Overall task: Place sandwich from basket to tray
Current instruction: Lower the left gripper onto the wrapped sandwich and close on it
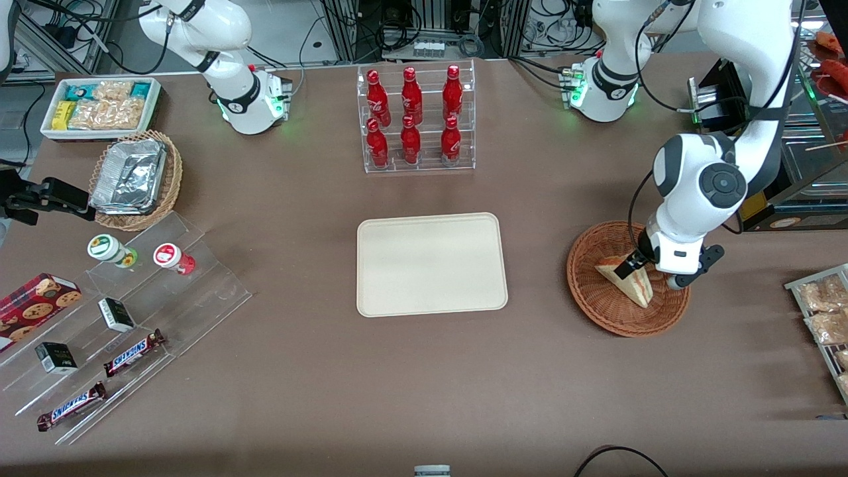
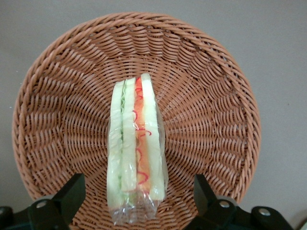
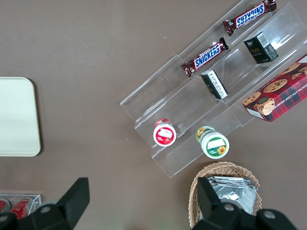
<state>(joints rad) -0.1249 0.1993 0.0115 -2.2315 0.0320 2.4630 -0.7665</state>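
The sandwich (image 1: 633, 283), a plastic-wrapped wedge of pale bread with red and green filling (image 2: 136, 143), stands on edge in the round reddish-brown wicker basket (image 1: 586, 285) toward the working arm's end of the table. My gripper (image 1: 644, 270) is above the basket (image 2: 211, 96), open. Its two black fingers (image 2: 72, 191) hover above and to either side of the wrapped end of the sandwich without touching it, with a gap on each side (image 2: 138, 186). The cream rectangular tray (image 1: 430, 265) lies flat and bare at the table's middle, beside the basket toward the parked arm.
A clear rack of red bottles (image 1: 416, 119) stands farther from the front camera than the tray. A rack of snack bags (image 1: 825, 318) sits at the working arm's table edge. Acrylic steps with Snickers bars (image 1: 132, 351), a foil-filled tan basket (image 1: 136, 179) and a white snack bin (image 1: 99, 106) lie toward the parked arm's end.
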